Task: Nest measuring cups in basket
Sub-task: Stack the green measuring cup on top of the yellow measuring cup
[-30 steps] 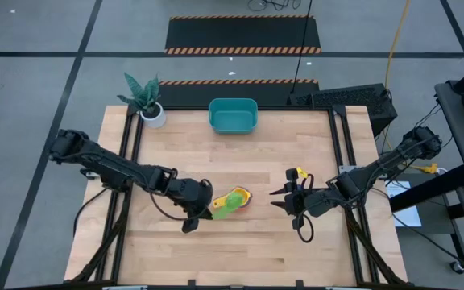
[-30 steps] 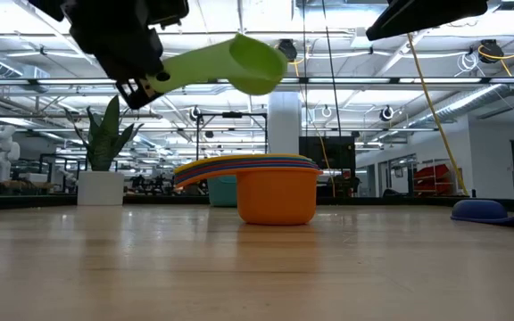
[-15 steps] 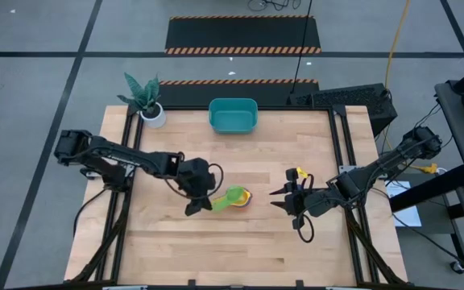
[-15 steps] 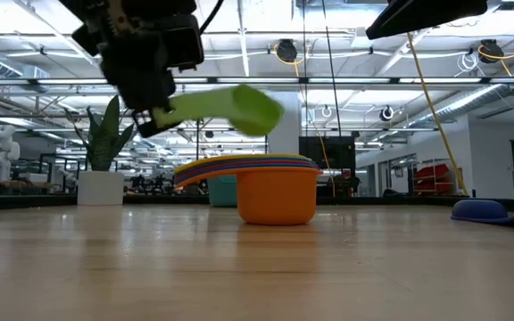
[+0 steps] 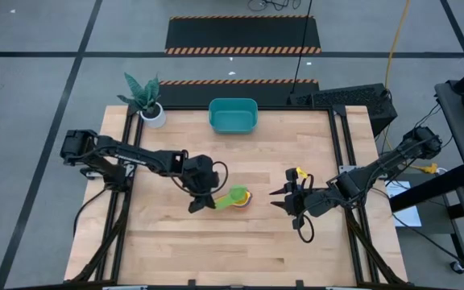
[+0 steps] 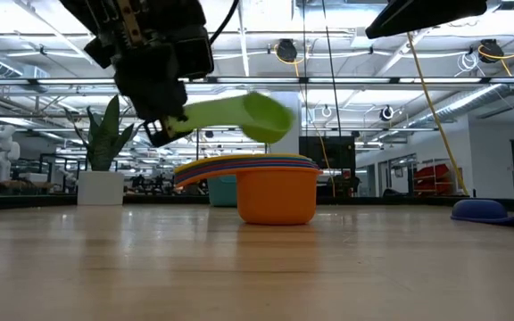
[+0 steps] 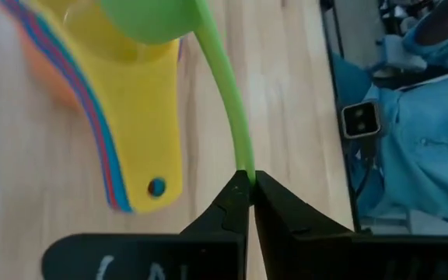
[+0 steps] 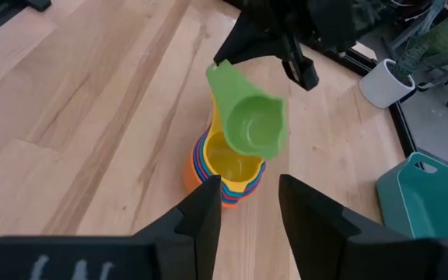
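A green measuring cup (image 5: pixel 236 196) hangs in the air just above a nested stack of cups (image 6: pixel 277 192). The stack has an orange cup outermost and a yellow cup (image 7: pixel 142 101) innermost, and it stands on its base mid-table. My left gripper (image 5: pixel 202 201) is shut on the green cup, on the stack's left. My right gripper (image 8: pixel 247 198) is open and waits right of the stack, pointing at it. The teal basket (image 5: pixel 233 115) sits at the table's far edge. A dark blue cup (image 6: pixel 484 210) lies on the table at the right of the low view. My left gripper pinches the free end of the green cup's handle (image 7: pixel 243 173) between its two fingertips. The fingers lie along the handle and come from the table's left. The cup is lifted clear, its bowl (image 8: pixel 253 124) open upward over the stack's mouth, the handle sloping down toward the fingers (image 6: pixel 163 129).
A small white plant pot (image 5: pixel 153 115) stands at the far left corner, left of the basket. Bare wooden tabletop (image 5: pixel 240 250) lies on the near side of the stack and between the stack and the basket. A person in blue shows beyond the table in the left wrist view.
My left gripper, still shut on the green cup's handle, has moved toward the table's right and a little toward the far edge, and has come down. The green cup has travelled with it from higher over the stack to just above the stack's mouth.
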You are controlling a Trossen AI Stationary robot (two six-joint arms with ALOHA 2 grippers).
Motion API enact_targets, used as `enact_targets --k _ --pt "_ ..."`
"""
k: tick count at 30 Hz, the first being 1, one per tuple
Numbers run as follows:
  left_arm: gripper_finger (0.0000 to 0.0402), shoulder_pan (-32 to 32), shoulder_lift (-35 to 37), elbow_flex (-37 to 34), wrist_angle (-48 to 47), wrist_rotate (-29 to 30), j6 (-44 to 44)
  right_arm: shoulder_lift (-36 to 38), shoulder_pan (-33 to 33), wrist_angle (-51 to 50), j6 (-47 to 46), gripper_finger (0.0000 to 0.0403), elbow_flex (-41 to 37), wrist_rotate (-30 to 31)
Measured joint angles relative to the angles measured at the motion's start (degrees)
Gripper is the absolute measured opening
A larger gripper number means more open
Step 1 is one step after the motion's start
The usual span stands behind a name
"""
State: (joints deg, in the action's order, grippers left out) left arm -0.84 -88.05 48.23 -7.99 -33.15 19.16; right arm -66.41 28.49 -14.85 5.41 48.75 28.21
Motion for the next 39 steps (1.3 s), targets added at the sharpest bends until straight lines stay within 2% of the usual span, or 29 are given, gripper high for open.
enact_targets --k 4,7,10,18,27,34,39 --pt "0.0005 0.3 -0.6 0.1 2.2 0.0 0.3 0.0 0.0 0.0 0.4 0.0125 0.0 0.0" --pt "0.0009 0.3 -1.5 2.2 1.0 0.0 -0.4 0.0 0.0 0.0 0.5 0.0125 0.0 0.1" --pt "0.0014 0.2 -2.0 3.6 -4.2 0.1 -1.5 0.0 0.0 0.0 1.2 0.0125 0.0 0.1" --pt "0.0009 0.5 -5.0 4.9 -4.3 0.0 -3.0 0.0 0.0 0.0 1.3 0.0125 0.0 0.1" --pt "0.0065 1.0 -4.8 4.9 -5.1 -0.5 -4.0 0.0 0.0 0.0 1.3 0.0125 0.0 0.1" --pt "0.0096 1.3 -4.8 4.9 -5.4 6.4 -7.5 0.0 0.0 0.0 1.3 0.0125 0.0 0.0" --pt "0.0129 0.9 -4.8 4.9 -5.4 10.4 -6.9 0.0 0.0 0.0 1.3 0.0125 0.0 0.0"
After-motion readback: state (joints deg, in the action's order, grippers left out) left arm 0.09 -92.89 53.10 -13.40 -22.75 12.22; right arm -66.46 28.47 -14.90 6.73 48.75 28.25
